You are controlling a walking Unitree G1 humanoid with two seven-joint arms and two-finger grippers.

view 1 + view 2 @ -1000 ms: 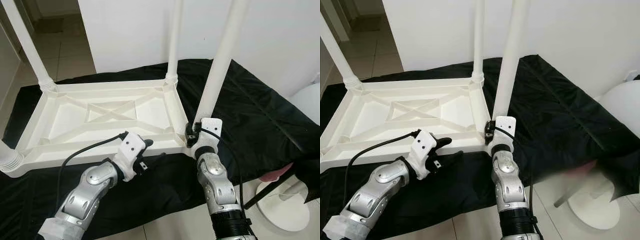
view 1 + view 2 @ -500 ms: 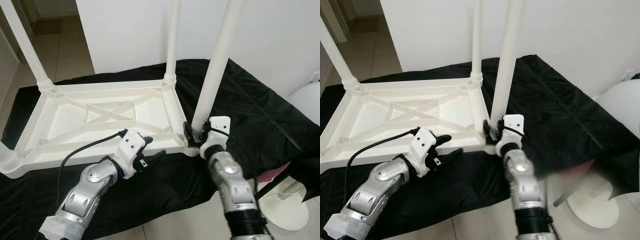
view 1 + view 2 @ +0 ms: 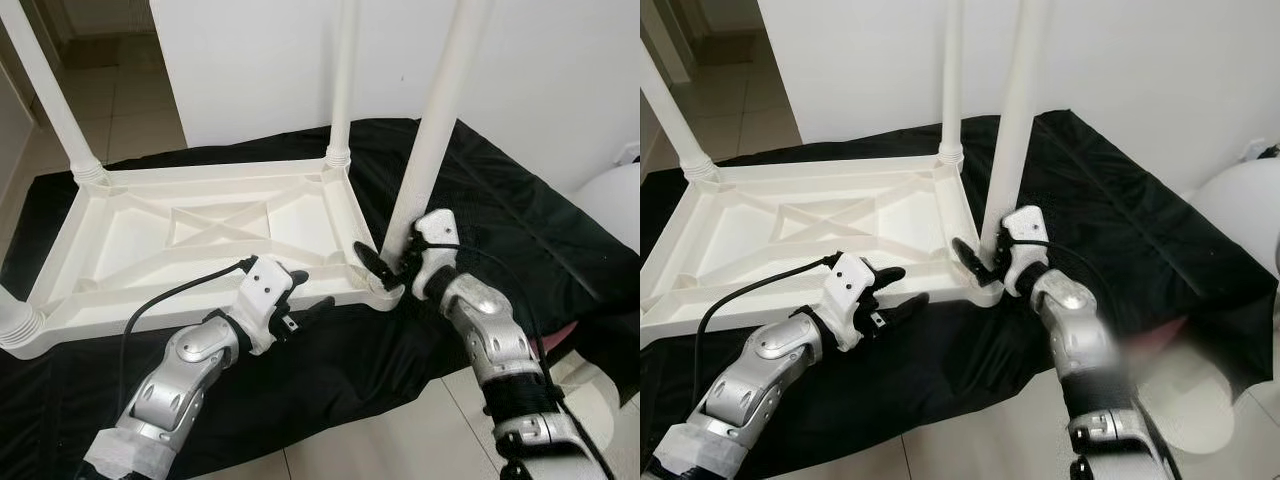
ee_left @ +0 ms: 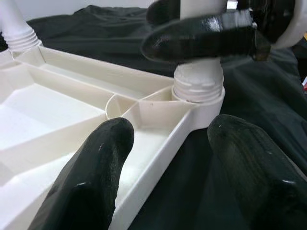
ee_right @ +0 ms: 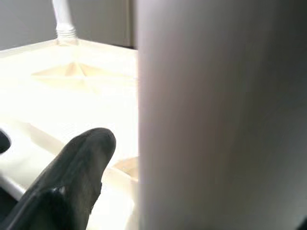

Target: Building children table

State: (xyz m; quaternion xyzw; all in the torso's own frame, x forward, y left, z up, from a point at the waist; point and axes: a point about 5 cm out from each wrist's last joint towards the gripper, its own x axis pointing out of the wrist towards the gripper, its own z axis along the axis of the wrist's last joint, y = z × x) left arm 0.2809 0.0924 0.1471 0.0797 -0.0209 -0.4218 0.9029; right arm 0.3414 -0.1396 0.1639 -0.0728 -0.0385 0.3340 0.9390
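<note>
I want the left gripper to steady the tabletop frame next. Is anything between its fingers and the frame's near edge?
Nothing visible. The left gripper is open at the near rim of the upturned tabletop, beside the corner socket. The right gripper is around the leg above it.

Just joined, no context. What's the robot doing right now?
It's assembling a white table that lies upside down on a black cloth over a raised work surface. The right claw is around the base of the near right leg, which stands in its corner socket. The left claw sits open at the table's near edge, holding nothing. The other three legs are already upright in their corners.
</note>
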